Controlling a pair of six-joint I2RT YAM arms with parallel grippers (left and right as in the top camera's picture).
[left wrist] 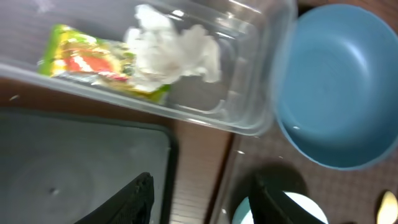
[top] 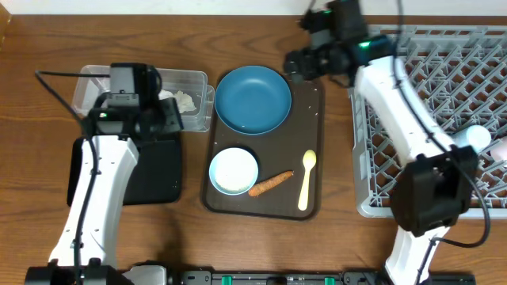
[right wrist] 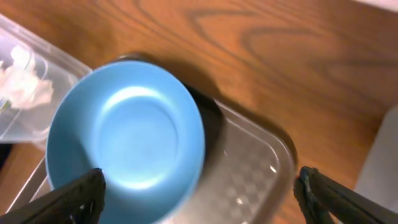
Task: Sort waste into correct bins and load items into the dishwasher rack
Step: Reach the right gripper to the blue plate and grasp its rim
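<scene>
Evidently plate-loading is in hand: the right end effector (right wrist: 199,196), spread apart and empty, hovers over the dark blue plate (right wrist: 124,140) on the brown tray (right wrist: 249,180), and should next descend to clamp its rim.

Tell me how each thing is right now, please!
left gripper, open, empty
right gripper, open, empty
clear tub, holds tissue and wrapper
blue plate, upright, empty, on brown tray
bowl, upright, on brown tray
carrot stick, lying beside bowl
spoon, lying on brown tray
rack, holds light blue cup and pink cup
</scene>
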